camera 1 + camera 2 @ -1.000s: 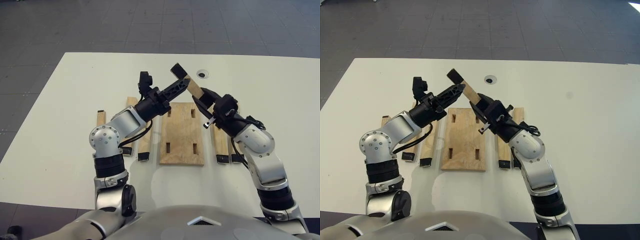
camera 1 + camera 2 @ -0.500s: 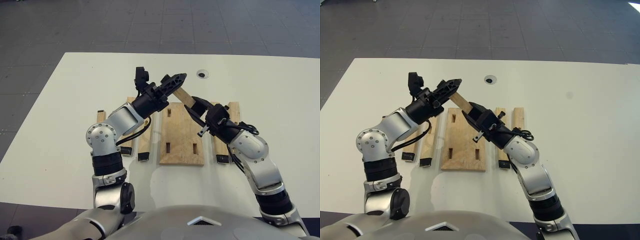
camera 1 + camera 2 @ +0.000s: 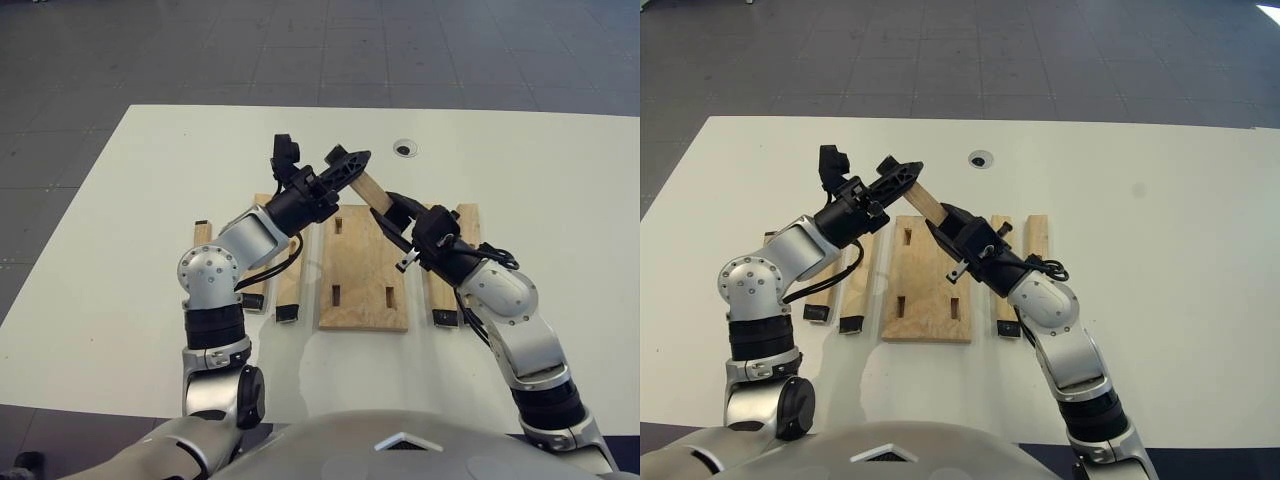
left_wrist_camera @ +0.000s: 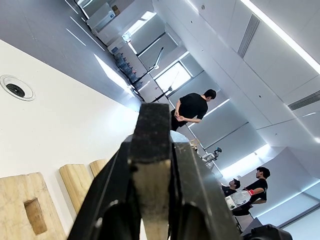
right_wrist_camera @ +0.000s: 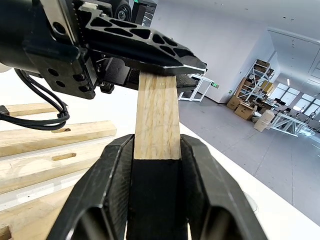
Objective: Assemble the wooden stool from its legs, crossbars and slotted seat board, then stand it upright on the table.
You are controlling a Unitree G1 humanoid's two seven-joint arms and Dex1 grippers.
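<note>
At the left of the head view, loose wooden strips (image 3: 289, 295) lie flat on the white table (image 3: 120, 250), their black-tipped ends toward the lower edge. None of them is joined to anything.

Just right of them, above centre, the left gripper (image 3: 355, 158) is pressed together on the upper end of one crossbar (image 3: 370, 190). Its wrist view shows the fingers (image 4: 112, 185) clamped on both sides of the wood.

The crossbar slants through the air down toward the right, clear of the table and over the upper part of the slotted seat board (image 3: 363, 275). The board lies flat in the middle of the frame with all four slots bare.

The right gripper (image 3: 392, 207) pinches the crossbar's lower, black-wrapped part, its pads (image 5: 117, 170) tight against both faces. Further right, more strips (image 3: 1038, 235) rest beside the board.

The step in hand looks like a two-handed re-grip of a crossbar, so the assembly has barely begun. Next, one gripper would need to let go. The other would then carry the crossbar left to the loose legs. Which end is meant to enter a leg's slot is hard to tell from here, as both are black-wrapped.
</note>
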